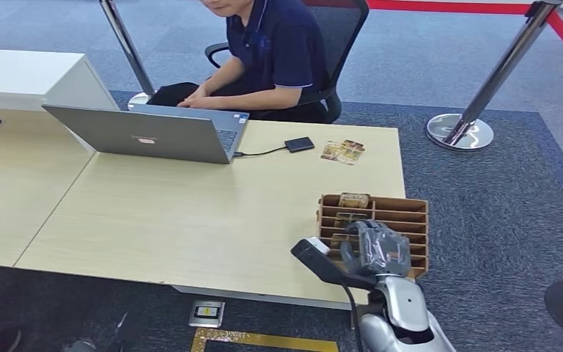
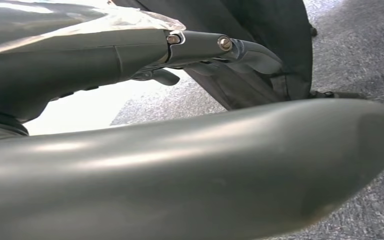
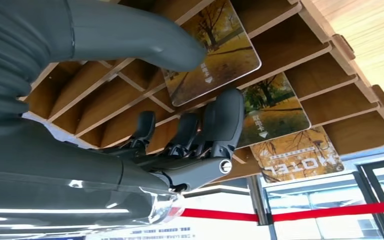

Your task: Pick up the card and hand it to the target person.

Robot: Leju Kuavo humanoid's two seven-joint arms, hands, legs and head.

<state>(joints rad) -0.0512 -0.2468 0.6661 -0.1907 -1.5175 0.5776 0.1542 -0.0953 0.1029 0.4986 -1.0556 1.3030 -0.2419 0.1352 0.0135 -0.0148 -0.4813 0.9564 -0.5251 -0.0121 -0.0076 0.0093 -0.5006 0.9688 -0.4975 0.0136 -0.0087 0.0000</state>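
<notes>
- Right hand (image 1: 375, 248) down over the wooden card rack (image 1: 410, 220) at the table's near right corner.
- Thumb (image 3: 145, 37) laid on the face of one card (image 3: 220, 50), fingers (image 3: 225, 120) curled below it: pinch apparently forming, card not yet lifted out of its slot.
- Left hand (image 2: 180, 165): open or closed, cannot tell.
- Left to do, by judgement: lift, carry, hand over to the seated person (image 1: 271, 44) across the table.

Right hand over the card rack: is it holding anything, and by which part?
The right hand holds nothing yet, thumb and fingers still apart around a card, the card still in the wooden rack.
</notes>
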